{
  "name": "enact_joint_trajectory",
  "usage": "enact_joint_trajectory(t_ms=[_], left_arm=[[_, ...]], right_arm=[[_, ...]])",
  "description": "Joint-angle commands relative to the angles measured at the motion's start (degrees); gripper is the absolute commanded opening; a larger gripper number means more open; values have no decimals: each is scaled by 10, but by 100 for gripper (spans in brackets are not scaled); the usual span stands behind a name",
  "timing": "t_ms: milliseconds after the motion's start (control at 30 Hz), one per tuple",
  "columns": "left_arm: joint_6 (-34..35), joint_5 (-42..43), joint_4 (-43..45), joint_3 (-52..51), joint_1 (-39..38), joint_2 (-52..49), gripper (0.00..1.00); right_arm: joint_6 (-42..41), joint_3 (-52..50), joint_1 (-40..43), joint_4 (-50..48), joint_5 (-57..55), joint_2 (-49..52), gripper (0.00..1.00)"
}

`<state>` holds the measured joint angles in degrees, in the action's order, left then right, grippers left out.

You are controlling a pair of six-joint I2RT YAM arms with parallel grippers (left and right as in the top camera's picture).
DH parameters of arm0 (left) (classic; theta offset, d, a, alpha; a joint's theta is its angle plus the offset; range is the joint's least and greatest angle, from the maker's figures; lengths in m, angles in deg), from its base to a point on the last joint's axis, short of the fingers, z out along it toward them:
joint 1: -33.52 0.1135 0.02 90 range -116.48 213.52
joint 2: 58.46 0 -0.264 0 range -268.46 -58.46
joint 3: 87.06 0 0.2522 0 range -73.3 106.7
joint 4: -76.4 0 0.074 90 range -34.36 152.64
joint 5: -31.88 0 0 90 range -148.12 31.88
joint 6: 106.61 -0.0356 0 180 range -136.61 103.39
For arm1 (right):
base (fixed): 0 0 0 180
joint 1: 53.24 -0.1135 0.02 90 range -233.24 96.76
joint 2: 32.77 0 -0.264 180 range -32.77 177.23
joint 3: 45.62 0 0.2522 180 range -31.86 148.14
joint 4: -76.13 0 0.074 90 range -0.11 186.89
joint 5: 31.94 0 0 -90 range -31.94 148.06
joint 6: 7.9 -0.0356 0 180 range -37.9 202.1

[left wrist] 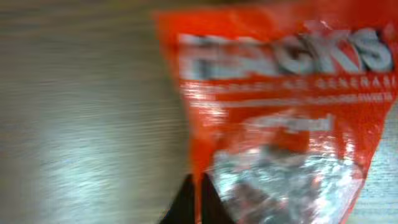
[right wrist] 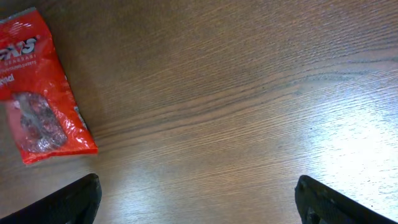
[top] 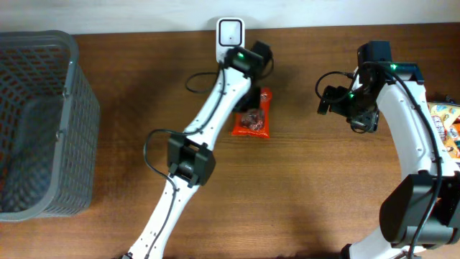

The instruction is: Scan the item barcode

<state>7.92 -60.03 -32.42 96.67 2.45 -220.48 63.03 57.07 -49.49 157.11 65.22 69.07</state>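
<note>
left wrist: bag (left wrist: 280, 112) blurred, left gripper (left wrist: 196, 202) closed | right wrist: bag sharp, right gripper (right wrist: 199, 202) open

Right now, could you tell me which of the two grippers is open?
The right gripper: its fingers stand wide apart over the table. The left gripper is pinched shut at the red snack packet's edge.

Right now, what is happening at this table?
The left fingers are shut at the edge of a red snack packet that lies on the table, just in front of the white scanner. Whether they pinch it is unclear. The right fingers hang open to the side, holding nothing.
</note>
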Motion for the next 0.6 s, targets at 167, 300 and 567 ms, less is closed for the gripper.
enact_joint_trajectory(t_ms=[167, 300, 567], left_arm=[[-11, -9, -17, 44, 154, 162, 99], [-10, -9, -17, 44, 202, 158, 99], [-10, -9, -17, 44, 230, 158, 99]], right_arm=[[2, -3, -3, 0, 3, -2, 98], [2, -3, -3, 0, 3, -2, 98], [2, -3, -17, -83, 200, -2, 98]])
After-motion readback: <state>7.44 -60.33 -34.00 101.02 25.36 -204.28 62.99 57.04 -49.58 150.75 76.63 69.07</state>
